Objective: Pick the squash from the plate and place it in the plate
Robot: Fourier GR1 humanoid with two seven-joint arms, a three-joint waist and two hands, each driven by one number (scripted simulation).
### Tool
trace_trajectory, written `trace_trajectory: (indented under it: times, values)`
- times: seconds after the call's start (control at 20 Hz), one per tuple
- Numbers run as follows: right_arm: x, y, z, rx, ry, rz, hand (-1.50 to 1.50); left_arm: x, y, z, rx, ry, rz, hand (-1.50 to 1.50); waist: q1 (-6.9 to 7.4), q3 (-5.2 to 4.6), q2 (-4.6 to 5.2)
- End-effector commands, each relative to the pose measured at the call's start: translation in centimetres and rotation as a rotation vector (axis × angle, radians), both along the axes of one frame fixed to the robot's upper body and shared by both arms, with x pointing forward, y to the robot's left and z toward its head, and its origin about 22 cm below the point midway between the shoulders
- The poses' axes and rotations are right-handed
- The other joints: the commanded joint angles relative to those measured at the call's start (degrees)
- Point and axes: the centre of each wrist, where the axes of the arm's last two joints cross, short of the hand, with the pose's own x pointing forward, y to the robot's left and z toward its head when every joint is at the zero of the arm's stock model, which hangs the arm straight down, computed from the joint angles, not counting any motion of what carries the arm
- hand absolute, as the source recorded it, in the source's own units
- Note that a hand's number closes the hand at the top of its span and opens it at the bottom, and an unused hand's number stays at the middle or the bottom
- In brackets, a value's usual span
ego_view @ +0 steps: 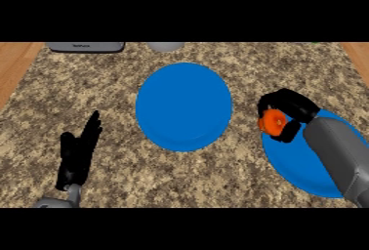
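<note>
Granite counter (108,97): right hand (288,110) grips squash (272,122), orientation hidden.

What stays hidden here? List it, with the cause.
Head view only:
- Squash: mostly wrapped by the right hand; its shape is unclear.
- Right plate: partly covered by the grey forearm, and whether the squash touches it is unclear.
- Grey items at the counter's far edge: cut off.
</note>
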Motion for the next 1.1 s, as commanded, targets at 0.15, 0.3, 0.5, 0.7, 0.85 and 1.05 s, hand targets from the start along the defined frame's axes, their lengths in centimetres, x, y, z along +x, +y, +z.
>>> trace_trajectory:
  times: [0.15, 0.3, 0.5, 0.7, 0.85, 1.05]
  values:
    - [-0.1, 20.3, 0.6, 0.142, -0.102, -0.133, 1.5, 0.6, -0.4, 0.0, 0.013, 0.004, -0.017, 0.0, 1.53, -0.15, -1.06]
    - [0.9, 23.3, 5.5, 0.16, -0.21, -0.249, 1.5, 0.9, -0.8, 0.0, -0.004, 0.004, -0.033, 0.0, 2.91, -0.02, -0.71]
    - [0.2, 25.8, 9.1, 0.259, -0.37, -0.432, 1.5, 1.0, -0.2, 0.2, 0.012, 0.023, -0.042, 0.0, 2.77, 0.12, -0.94]
    - [-1.6, 28.8, 11.1, 0.267, -0.43, -0.571, 1.5, 0.6, -1.1, -0.8, 0.007, 0.016, -0.05, 0.0, 2.16, 0.12, -0.35]
    - [-3.5, 30.9, 11.7, 0.245, -0.432, -0.662, 1.5, 1.3, -1.3, -1.1, 0.003, 0.002, -0.027, 0.0, 1.41, 0.13, 0.04]
    - [-5.1, 32.7, 12.8, 0.229, -0.412, -0.736, 1.5, 1.8, -0.8, -0.2, -0.003, 0.003, 0.004, 0.0, 0.61, 0.27, 0.53]
